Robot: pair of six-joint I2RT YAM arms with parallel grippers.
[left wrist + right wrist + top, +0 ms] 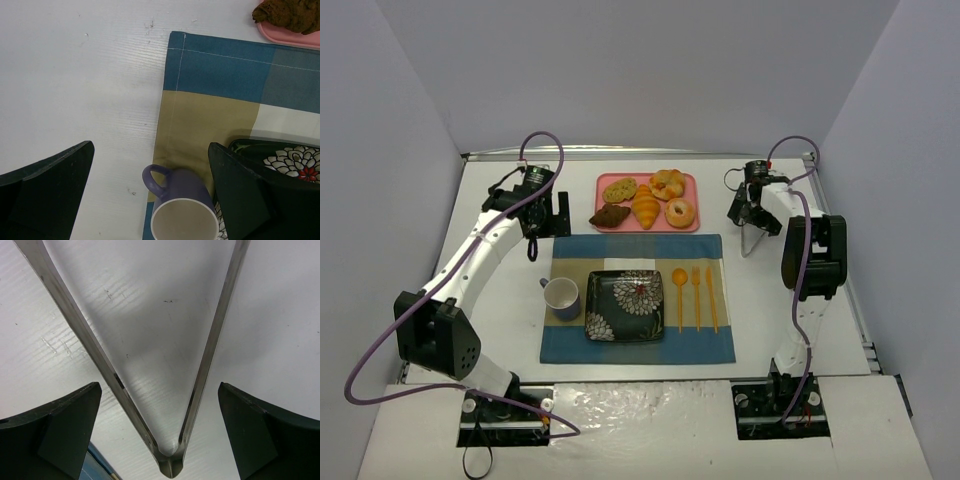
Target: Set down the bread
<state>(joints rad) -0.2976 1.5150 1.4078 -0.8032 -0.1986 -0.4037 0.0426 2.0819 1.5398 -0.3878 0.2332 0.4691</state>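
Dark fingers (55, 430) of the right pincer (157, 395) fill the bottom corners of the right wrist view, spread wide apart. Between them, on the bare bench (280, 315), lie metal tongs (169, 465), hinge toward the lens and arms fanning away. Neither finger touches the metal, so this pincer straddles the tongs with nothing clamped. The left pincer (147, 150) is spread too and holds nothing. It hovers over the far left corner of the placemat (215, 70), with a purple mug (180, 187) below it that shows nothing inside.

The bread (646, 207), a golden croissant, lies in the middle of the pink tray (694, 190) on the far side of the bench. Its long axis runs near to far with a slight tilt. It is to the left of the right pincer and to the right of the left pincer, about as far from one as from the other and close to neither. I judge the right arm, poised over the tongs, the likelier to fetch it. Coming in from the side, it would meet the croissant across its narrow width.

The tray also holds a cookie (620, 189), a knotted bun (668, 183), a glazed donut (679, 212) just right of the croissant, and a dark pastry (610, 215) just left of it. On the placemat, nearer than the tray, the black floral plate (625, 305) holds nothing and is probably the destination. An orange spoon (680, 298), fork (696, 295) and knife (712, 298) lie in a row to its right.
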